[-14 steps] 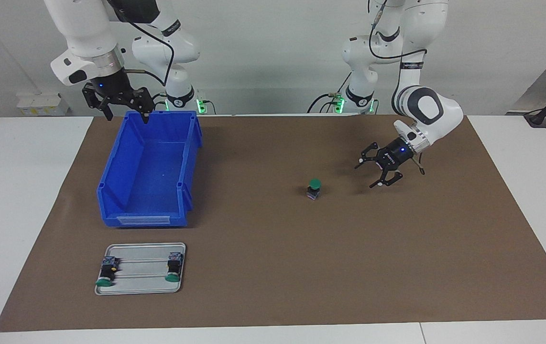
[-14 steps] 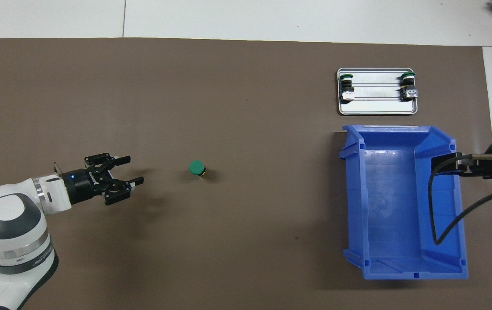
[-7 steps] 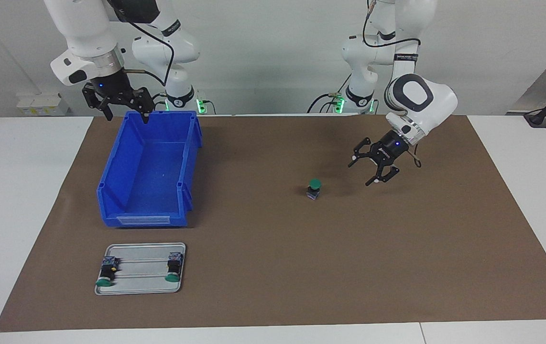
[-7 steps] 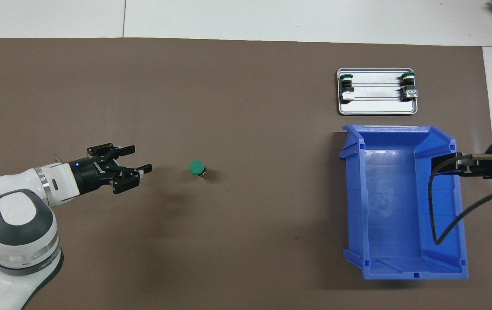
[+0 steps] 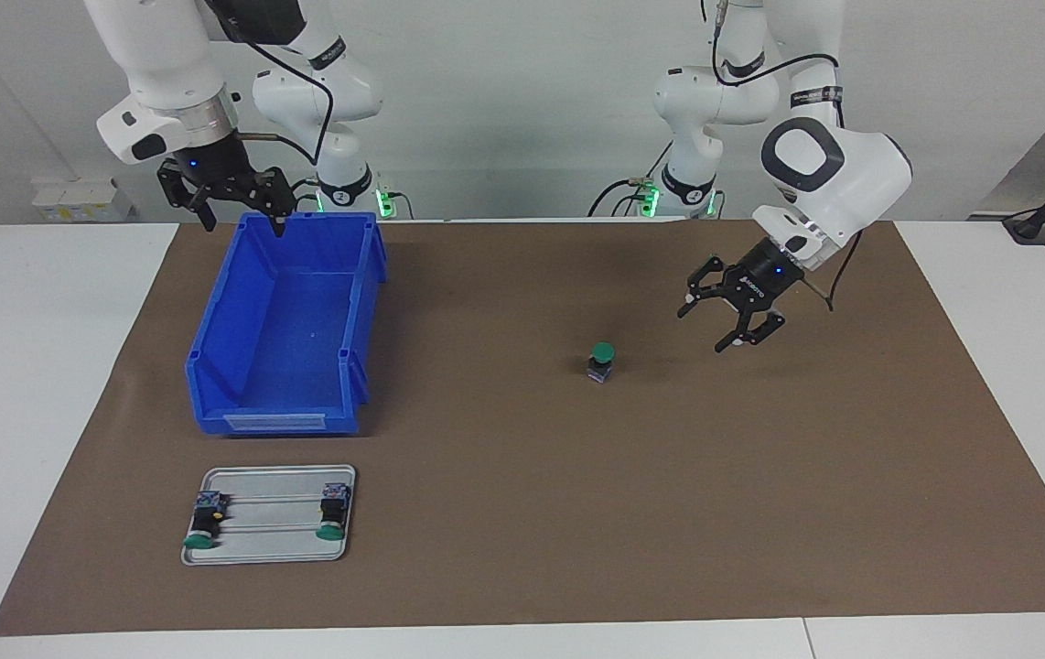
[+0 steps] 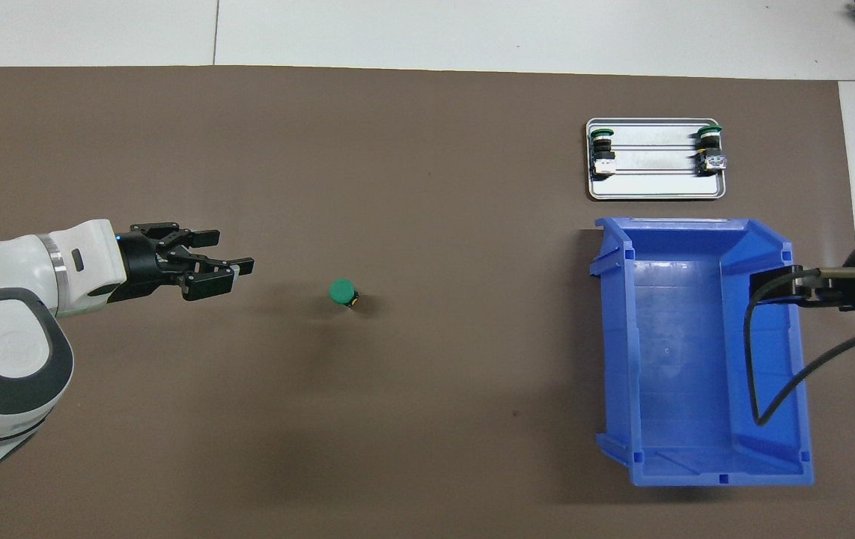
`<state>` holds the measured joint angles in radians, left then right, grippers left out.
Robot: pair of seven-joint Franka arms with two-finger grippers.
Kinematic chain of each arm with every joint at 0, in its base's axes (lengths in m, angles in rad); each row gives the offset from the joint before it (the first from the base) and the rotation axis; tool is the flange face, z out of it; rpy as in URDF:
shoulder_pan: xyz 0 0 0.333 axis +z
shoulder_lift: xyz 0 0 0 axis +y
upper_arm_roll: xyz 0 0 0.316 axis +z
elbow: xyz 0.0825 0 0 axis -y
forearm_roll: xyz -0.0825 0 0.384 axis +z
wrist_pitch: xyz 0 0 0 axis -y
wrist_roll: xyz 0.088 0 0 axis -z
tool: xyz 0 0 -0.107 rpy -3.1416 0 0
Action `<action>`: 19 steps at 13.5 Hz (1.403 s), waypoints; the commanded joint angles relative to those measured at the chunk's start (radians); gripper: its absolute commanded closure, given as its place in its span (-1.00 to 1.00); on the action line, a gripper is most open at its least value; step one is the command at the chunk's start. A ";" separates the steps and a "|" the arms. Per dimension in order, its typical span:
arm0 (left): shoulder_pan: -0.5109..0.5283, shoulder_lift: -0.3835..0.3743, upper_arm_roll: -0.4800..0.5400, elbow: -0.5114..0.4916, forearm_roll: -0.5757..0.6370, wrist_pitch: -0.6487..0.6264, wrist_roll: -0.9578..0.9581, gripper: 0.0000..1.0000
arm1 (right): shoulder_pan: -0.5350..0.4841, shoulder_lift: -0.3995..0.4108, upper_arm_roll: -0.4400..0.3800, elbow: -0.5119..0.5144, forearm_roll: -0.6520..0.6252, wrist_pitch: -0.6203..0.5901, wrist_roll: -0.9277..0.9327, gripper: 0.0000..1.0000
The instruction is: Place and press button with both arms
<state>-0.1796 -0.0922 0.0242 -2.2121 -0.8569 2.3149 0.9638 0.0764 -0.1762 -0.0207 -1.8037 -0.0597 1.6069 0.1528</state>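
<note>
A brown mat [image 5: 522,513] is spread over most of a white table [image 5: 37,384]. Toward the right arm's end of it, an open blue bin [image 5: 285,320] is set on the mat, with its labelled end turned away from the robots. Nothing can be seen lying inside it.

Farther from the robots than the bin, a flat silver tray [image 5: 268,526] is laid on the mat, and two spare buttons [image 5: 204,526] are laid on their sides on it, one at each end, green caps pointing away from the robots.

The right arm [image 5: 156,64] is held up over the robots' end of the bin and waits there. The right gripper [image 5: 239,215] is hung well above the bin's rim, empty, its fingers spread wide apart.

The left arm [image 5: 815,165] is bent down over the mat at its own end of the table. The left gripper [image 5: 719,320] is raised above the mat, clear of it, pointed slantwise toward the middle; its fingers are parted and nothing is held between them.

The button [image 5: 602,361] is stood upright on the mat near the middle, between the bin and the left gripper and apart from both. A round green cap is seen on top, with a short black body below it and a blue-grey base resting on the mat. It is touched by neither gripper.
</note>
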 commanded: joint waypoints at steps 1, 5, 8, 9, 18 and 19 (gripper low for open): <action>-0.043 0.028 0.005 0.098 0.161 -0.037 -0.219 -0.65 | -0.006 -0.011 0.004 -0.003 0.001 0.002 -0.026 -1.00; -0.142 0.113 0.005 0.332 0.509 -0.219 -0.634 -0.61 | -0.006 -0.011 0.004 -0.002 0.001 0.002 -0.026 -1.00; -0.228 0.120 0.006 0.347 0.627 -0.244 -0.836 0.00 | -0.006 -0.011 0.004 -0.003 0.001 0.002 -0.026 -1.00; -0.253 0.121 0.006 0.348 0.653 -0.261 -0.888 0.34 | -0.006 -0.011 0.004 -0.003 0.001 0.002 -0.026 -1.00; -0.376 0.198 0.005 0.269 0.803 -0.201 -1.010 1.00 | -0.006 -0.011 0.004 -0.002 0.001 0.002 -0.026 -1.00; -0.380 0.212 0.005 0.267 0.803 -0.192 -1.011 1.00 | -0.006 -0.011 0.004 -0.002 0.001 0.002 -0.026 -1.00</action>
<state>-0.5336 0.1080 0.0140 -1.9215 -0.0793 2.0863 -0.0271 0.0764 -0.1762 -0.0207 -1.8037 -0.0597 1.6069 0.1528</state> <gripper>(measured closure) 0.991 0.000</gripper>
